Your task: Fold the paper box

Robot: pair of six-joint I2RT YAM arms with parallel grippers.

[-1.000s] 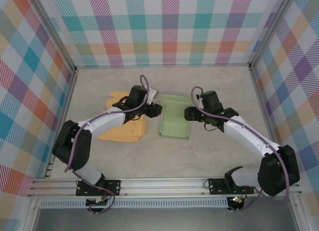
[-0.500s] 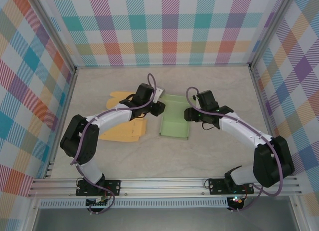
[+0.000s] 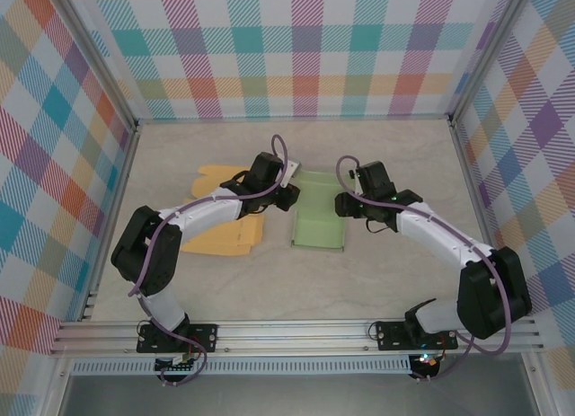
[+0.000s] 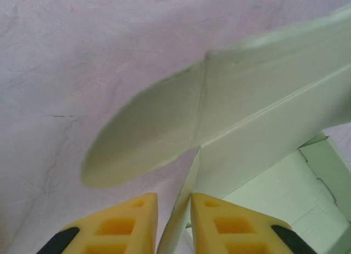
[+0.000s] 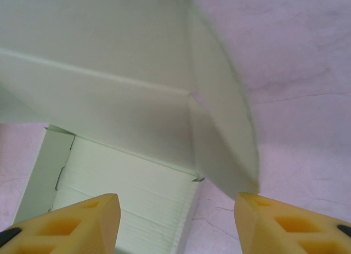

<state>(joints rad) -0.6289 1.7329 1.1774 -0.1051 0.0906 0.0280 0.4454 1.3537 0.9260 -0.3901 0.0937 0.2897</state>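
Both arms reach in with bent elbows and meet mid-table. The left gripper (image 4: 174, 203) is pinched narrow on a thin flap of the green paper box (image 3: 319, 220). The right gripper (image 5: 176, 199) hangs spread wide over the box's right wall, not touching it (far as I can see). Both wrist views cut off the box's far end. A flat yellow sheet (image 3: 226, 242) lies just left, partly under the left arm.

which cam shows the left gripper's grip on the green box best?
Left wrist. It looks straight at the left gripper, whose jaws pinch a thin flap of the green box. Top external shows the gripper at the box's left wall, with the contact hidden under the wrist. Right wrist shows the box's far wall and floor.
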